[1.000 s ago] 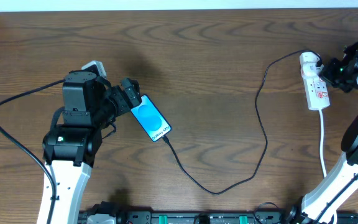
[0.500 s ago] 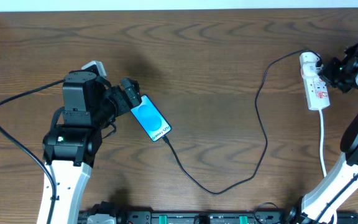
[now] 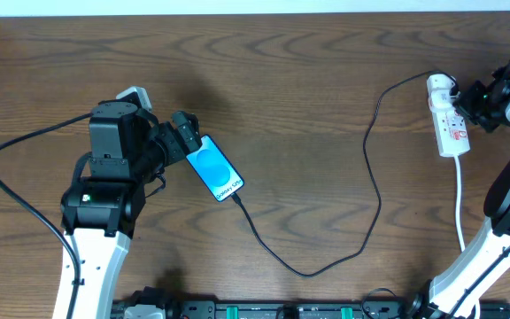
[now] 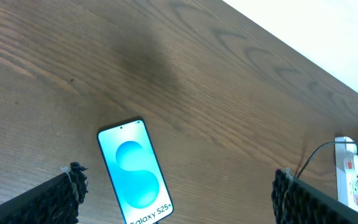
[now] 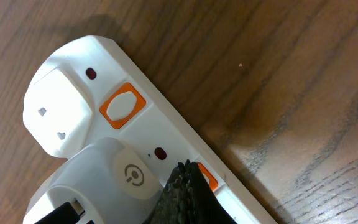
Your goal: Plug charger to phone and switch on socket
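The phone (image 3: 214,168) lies face up left of the table's middle, its light blue screen reading "Galaxy S25+"; it also shows in the left wrist view (image 4: 133,172). The thin black charger cable (image 3: 374,190) runs from the phone's lower end in a loop to the white plug on the socket (image 3: 447,115) at the far right. My left gripper (image 3: 182,135) is open, its fingers either side of the phone's upper end (image 4: 176,190). My right gripper (image 5: 187,180) is shut, its tips pressed on an orange switch (image 5: 206,178) of the socket (image 5: 92,93), beside the white plug (image 5: 114,180).
The socket's white cord (image 3: 459,204) runs down the right side toward the front edge. A second orange switch (image 5: 122,105) sits further along the strip. A black cable (image 3: 16,190) trails from my left arm. A rail (image 3: 273,310) lines the front edge.
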Robot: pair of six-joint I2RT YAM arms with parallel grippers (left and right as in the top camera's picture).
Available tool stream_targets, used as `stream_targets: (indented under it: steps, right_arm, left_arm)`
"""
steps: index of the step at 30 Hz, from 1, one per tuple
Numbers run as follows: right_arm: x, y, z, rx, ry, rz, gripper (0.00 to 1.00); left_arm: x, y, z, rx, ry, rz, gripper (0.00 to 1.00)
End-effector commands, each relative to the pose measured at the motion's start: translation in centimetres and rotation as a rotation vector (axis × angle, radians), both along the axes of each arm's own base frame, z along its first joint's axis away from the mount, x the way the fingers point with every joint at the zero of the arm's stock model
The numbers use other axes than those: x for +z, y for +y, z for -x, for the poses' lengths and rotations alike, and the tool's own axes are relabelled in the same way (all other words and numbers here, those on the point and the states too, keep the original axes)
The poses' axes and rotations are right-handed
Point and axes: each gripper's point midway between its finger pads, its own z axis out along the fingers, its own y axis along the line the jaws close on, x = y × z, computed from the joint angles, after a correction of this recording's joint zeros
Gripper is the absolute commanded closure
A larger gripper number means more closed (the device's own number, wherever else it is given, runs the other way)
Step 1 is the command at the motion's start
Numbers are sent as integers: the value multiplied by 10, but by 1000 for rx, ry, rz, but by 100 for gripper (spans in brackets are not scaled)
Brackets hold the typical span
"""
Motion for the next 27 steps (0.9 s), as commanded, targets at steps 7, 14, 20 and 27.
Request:
stream_targets:
  steps: [7, 14, 20, 27]
  right_arm:
    - [-32, 122, 21, 155, 121, -348, 99]
    - [-36, 112, 23, 139, 138, -290, 99]
    - [-36, 90, 19, 98, 115, -239, 99]
    - [30, 32, 12, 23, -49, -139, 99]
  left_arm:
    - [11, 2, -2, -2, -29, -12, 4]
    - [11, 2, -2, -2, -29, -12, 4]
    - [11, 2, -2, -2, -29, -12, 3]
    - [11, 2, -2, -2, -29, -12, 4]
